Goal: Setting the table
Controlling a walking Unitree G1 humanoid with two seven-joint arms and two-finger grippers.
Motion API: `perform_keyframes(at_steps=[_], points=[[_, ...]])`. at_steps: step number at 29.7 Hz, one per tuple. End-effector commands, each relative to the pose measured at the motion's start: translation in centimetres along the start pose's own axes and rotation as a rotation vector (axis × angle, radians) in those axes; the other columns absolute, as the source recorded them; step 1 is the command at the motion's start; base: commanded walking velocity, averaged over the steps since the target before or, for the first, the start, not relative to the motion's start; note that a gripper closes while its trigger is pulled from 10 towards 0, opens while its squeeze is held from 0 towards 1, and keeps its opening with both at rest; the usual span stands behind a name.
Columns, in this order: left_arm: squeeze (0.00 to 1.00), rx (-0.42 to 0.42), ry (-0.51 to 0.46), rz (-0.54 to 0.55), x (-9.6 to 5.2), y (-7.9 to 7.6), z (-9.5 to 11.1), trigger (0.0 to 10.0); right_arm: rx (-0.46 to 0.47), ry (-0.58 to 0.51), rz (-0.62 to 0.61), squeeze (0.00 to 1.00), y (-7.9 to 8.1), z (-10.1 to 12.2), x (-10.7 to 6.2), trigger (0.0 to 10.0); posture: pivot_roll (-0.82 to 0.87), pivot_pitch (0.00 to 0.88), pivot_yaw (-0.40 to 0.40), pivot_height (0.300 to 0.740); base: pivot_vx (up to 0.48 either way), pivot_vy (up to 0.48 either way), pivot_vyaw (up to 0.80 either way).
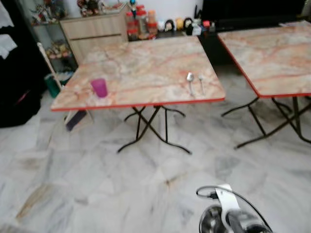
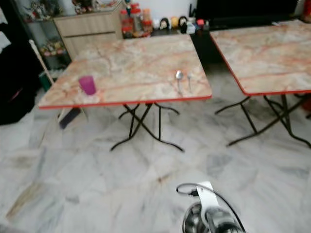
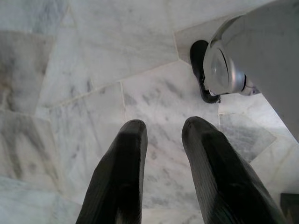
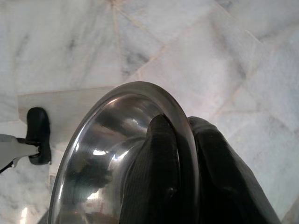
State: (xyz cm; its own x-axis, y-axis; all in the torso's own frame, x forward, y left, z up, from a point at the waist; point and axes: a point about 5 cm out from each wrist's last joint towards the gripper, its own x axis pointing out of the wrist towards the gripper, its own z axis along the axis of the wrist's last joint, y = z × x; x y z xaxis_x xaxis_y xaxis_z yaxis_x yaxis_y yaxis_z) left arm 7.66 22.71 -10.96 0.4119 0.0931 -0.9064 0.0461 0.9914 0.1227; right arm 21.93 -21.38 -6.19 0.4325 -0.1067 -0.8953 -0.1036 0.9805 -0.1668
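A marble-patterned folding table [image 1: 141, 73] with a red edge stands ahead. On it a purple cup [image 1: 99, 88] sits near the front left corner, and a spoon [image 1: 190, 82] and a fork [image 1: 201, 83] lie side by side near the front right. My right gripper [image 4: 180, 135] is shut on the rim of a steel bowl [image 4: 107, 154], one finger inside and one outside; the bowl [image 1: 211, 221] hangs low over the floor at my right side. My left gripper [image 3: 163, 135] hangs open over the marble floor, holding nothing.
A second matching table [image 1: 272, 53] stands to the right. A wooden cabinet [image 1: 95, 29] and a low shelf of jars and figurines [image 1: 160, 24] line the back wall. A broom [image 1: 53, 73] leans left of the near table. Marble floor [image 1: 97, 184] lies between me and the tables.
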Motion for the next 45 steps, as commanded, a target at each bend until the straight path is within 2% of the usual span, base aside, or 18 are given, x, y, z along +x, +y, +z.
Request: perform_keyframes(at_steps=[1, 8, 15, 21, 26, 29, 35, 41, 45], points=[[0.00, 0.017, 0.006, -0.006, 0.0, -0.2, 0.0, 10.0, 0.009, -0.021, -0.005, 0.00, -0.2, 0.6, -0.1, 10.0, -0.04, 0.000, 0.082, 0.736, 0.000, -0.431, 0.00], [0.00, -0.027, -0.010, -0.007, 0.0, -0.4, 0.0, 10.0, 0.010, -0.026, -0.009, 0.00, -0.3, 0.6, -0.1, 10.0, -0.04, 0.000, 0.079, 0.736, 0.000, 0.000, 0.00], [0.00, -0.034, -0.018, -0.017, 0.0, -0.4, 0.1, 10.0, 0.014, -0.035, -0.009, 0.00, -0.3, 0.6, -0.1, 10.0, -0.04, 0.000, 0.079, 0.736, 0.000, 0.000, 0.00], [0.00, -0.046, -0.033, -0.015, 0.0, -0.5, 0.2, 10.0, 0.026, -0.051, -0.006, 0.00, -0.3, 0.7, -0.1, 10.0, -0.04, 0.000, 0.078, 0.736, 0.301, 0.000, 0.00], [0.00, -0.145, -0.116, -0.025, -0.1, -0.6, 0.7, 10.0, 0.028, -0.058, -0.005, 0.00, -0.3, 0.8, -0.1, 10.0, -0.04, 0.000, 0.078, 0.736, 0.380, 0.000, 0.00], [0.00, -0.169, -0.150, -0.023, -0.1, -0.6, 1.0, 10.0, 0.028, -0.060, -0.005, 0.00, -0.3, 0.8, -0.1, 10.0, -0.04, 0.000, 0.076, 0.736, 0.382, 0.000, 0.00], [0.00, -0.168, -0.160, -0.024, -0.2, -0.6, 1.1, 10.0, 0.030, -0.064, -0.005, 0.00, -0.3, 0.8, -0.1, 10.0, -0.04, 0.000, 0.076, 0.736, 0.383, 0.000, 0.00], [0.00, -0.209, -0.210, -0.032, -0.3, -0.6, 1.4, 10.0, 0.041, -0.078, -0.005, 0.00, -0.3, 0.9, -0.1, 10.0, -0.05, 0.000, 0.076, 0.736, 0.385, 0.000, 0.00], [0.00, -0.199, -0.199, -0.033, -0.2, -0.6, 1.3, 10.0, 0.043, -0.080, -0.004, 0.00, -0.3, 1.0, -0.1, 10.0, -0.05, 0.000, 0.076, 0.736, 0.389, 0.000, 0.00]])
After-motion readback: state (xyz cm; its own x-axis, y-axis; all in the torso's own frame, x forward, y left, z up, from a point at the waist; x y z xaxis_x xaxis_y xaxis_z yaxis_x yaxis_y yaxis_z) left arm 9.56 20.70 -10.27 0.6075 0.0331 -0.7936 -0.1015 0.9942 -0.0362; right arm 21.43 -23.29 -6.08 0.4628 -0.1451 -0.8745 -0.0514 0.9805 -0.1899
